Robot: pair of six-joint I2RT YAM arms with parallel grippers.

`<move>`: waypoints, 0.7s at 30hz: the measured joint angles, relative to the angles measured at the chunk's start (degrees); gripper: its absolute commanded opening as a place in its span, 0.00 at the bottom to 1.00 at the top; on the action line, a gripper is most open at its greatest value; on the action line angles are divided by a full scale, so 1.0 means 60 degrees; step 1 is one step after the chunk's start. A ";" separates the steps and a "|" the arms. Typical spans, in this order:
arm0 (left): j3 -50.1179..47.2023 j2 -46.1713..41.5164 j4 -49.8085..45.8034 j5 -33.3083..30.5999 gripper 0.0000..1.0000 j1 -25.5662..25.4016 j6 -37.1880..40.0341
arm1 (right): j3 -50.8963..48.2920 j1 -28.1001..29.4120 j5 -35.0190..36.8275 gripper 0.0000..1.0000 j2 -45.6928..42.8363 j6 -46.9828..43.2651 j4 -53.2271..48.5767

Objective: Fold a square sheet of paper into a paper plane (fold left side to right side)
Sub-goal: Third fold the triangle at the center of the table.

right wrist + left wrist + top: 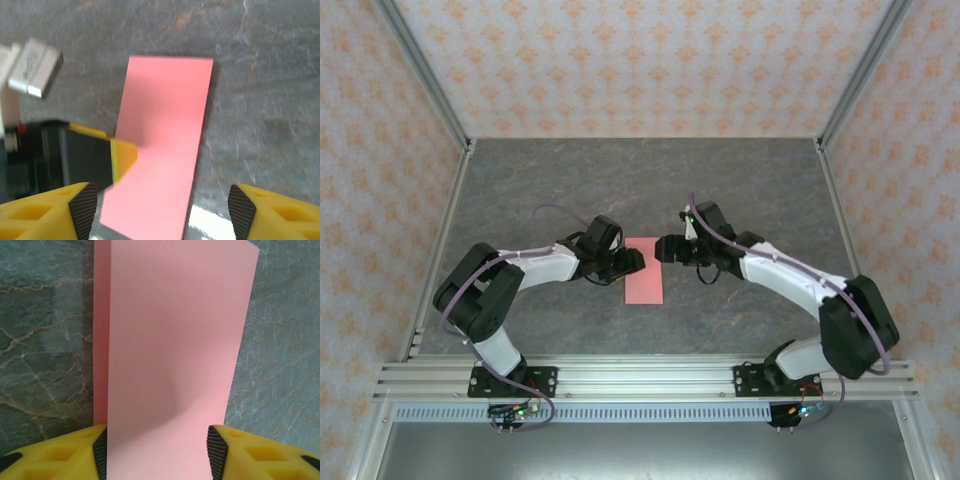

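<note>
The square sheet of paper [644,276] lies on the table's middle, folded in half into a narrow salmon-pink strip. My left gripper [634,262] reaches its left edge. In the left wrist view the paper [175,340] fills the gap of the left gripper [157,452], whose jaws stand apart, with a lower layer showing along the left. My right gripper [666,248] hovers open at the strip's upper right. In the right wrist view the paper [165,125] sits between and beyond the open right gripper [162,215], and a left finger [122,157] touches its raised edge.
The dark marbled table [540,190] is boxed in by patterned walls and metal corner posts [425,75]. An aluminium rail [640,378] carries both arm bases along the near edge. The left arm's wrist body [35,67] shows at the left of the right wrist view.
</note>
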 measured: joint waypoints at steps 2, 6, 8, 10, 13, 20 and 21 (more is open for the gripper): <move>0.0000 0.0000 0.0000 -0.0004 0.42 0.0000 0.0015 | -0.0466 0.0703 0.0656 0.73 -0.0521 -0.0328 -0.0168; 0.0000 0.0000 -0.0004 -0.0004 0.34 0.0000 0.0015 | -0.1133 0.2554 0.2131 0.76 -0.1126 -0.1104 -0.0288; 0.0000 0.0000 -0.0004 -0.0004 0.31 0.0000 0.0015 | -0.1282 0.3450 0.2805 0.77 -0.1140 -0.1497 -0.0277; 0.0000 0.0000 -0.0007 -0.0004 0.28 0.0000 0.0011 | -0.1337 0.4215 0.3453 0.80 -0.0998 -0.1891 -0.0280; 0.0000 0.0000 -0.0007 -0.0004 0.24 0.0000 0.0011 | -0.1220 0.5206 0.4543 0.83 -0.0248 -0.2572 -0.0182; 0.0000 0.0000 -0.0025 0.0000 0.19 0.0000 0.0015 | -0.0539 0.6080 0.6218 0.84 0.1814 -0.4105 -0.0062; 0.0000 -0.0004 -0.0036 0.0000 0.19 0.0000 0.0015 | -0.0430 0.6116 0.6375 0.84 0.1993 -0.4269 -0.0066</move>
